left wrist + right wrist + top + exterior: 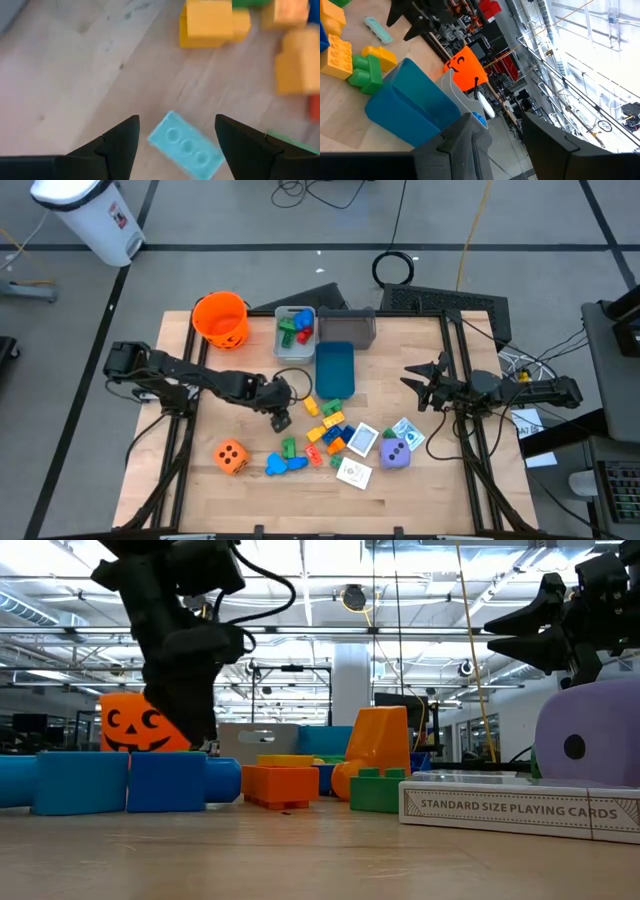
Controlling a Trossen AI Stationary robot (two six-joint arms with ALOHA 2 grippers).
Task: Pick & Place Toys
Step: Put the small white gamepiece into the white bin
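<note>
My left gripper (281,418) is open, low over the table's middle and pointing down. Its wrist view shows a small light-blue flat brick (185,151) with three studs lying flat on the wood between the two fingers (122,137), which do not touch it. Yellow blocks (207,22) lie just beyond. More blocks (328,425), an orange dotted die (231,457), a purple die (396,453) and picture cards (362,440) lie toward the near edge. My right gripper (415,380) is open and empty, raised at the table's right.
An orange pumpkin bucket (220,318), a grey bin holding blocks (295,332), a second grey bin (352,328) and a blue bin (334,370) stand at the far middle. A playing-card box (515,808) lies near the front. Bare wood shows at the left.
</note>
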